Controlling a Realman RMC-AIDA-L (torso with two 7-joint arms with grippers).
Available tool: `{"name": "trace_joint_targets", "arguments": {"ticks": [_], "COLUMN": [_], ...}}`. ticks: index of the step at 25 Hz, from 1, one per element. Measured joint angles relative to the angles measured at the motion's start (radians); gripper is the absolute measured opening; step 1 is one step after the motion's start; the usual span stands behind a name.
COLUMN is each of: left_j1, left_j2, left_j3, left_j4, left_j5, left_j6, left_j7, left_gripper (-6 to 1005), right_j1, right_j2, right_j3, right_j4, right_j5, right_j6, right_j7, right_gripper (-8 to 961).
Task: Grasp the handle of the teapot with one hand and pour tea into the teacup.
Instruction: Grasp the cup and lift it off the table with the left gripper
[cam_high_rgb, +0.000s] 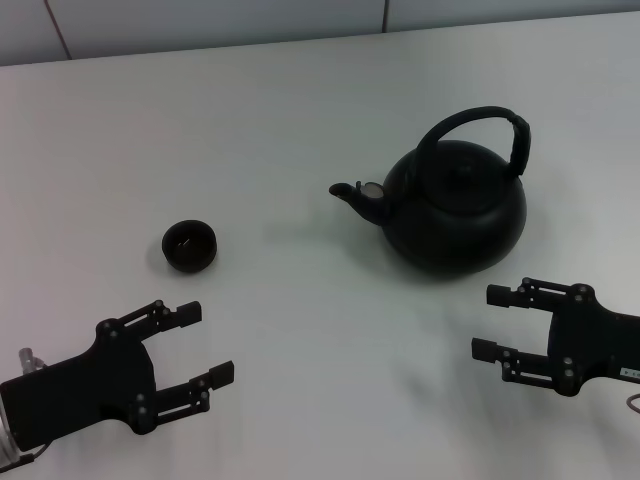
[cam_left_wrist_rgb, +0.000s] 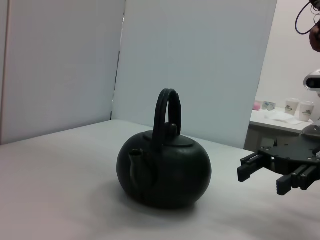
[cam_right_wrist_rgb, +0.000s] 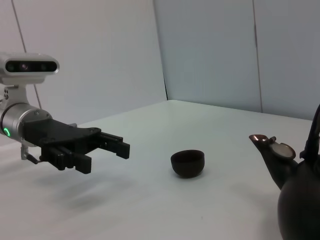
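Note:
The black teapot (cam_high_rgb: 455, 210) stands upright on the white table, right of centre, its spout (cam_high_rgb: 352, 194) pointing left toward the teacup (cam_high_rgb: 190, 245). Its arched handle (cam_high_rgb: 480, 130) rises over the lid. The small dark teacup stands upright left of centre. My left gripper (cam_high_rgb: 212, 345) is open and empty near the front left, in front of the teacup. My right gripper (cam_high_rgb: 490, 322) is open and empty at the front right, in front of the teapot. The left wrist view shows the teapot (cam_left_wrist_rgb: 164, 167) and the right gripper (cam_left_wrist_rgb: 260, 172). The right wrist view shows the teacup (cam_right_wrist_rgb: 187, 162) and the left gripper (cam_right_wrist_rgb: 107, 152).
The white table (cam_high_rgb: 300, 110) runs back to a pale wall. In the left wrist view, a side table (cam_left_wrist_rgb: 280, 120) with paper cups stands far behind the work table.

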Motion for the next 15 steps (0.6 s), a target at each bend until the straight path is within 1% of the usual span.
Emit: {"name": "trace_joint_targets", "arguments": {"ticks": [15], "left_j1": [0.002], "left_j2": [-0.002], "left_j3": [0.001], "left_j4": [-0.005], "left_j5": [-0.003], "left_j6": [0.003], "left_j7": [-0.001], "left_gripper": [784], "right_j1": [0.0], "right_j2": [0.0], "right_j3": [0.0], "right_j4": [0.001], "right_j5": [0.0], "right_j6": [0.002], "right_j7": [-0.003], "right_gripper": [679]}}
